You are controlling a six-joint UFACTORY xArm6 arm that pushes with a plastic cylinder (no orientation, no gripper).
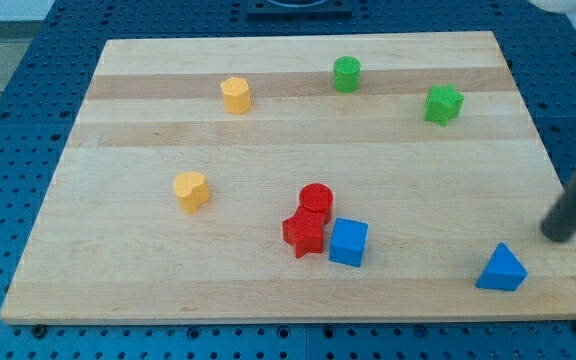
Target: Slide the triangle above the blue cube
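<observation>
The blue triangle [501, 268] lies near the board's bottom right corner. The blue cube [348, 242] sits at the bottom middle, touching a red star [304, 234] on its left. A red cylinder [316, 200] stands just above the star. My tip [560, 233] is at the view's right edge, above and to the right of the blue triangle, a short gap from it and far right of the blue cube.
A yellow hexagon block [236, 95] sits at the top left, a yellow heart-like block [192, 190] at the middle left. A green cylinder [346, 74] and a green star [444, 104] are at the top right. The wooden board [268, 140] lies on a blue pegboard.
</observation>
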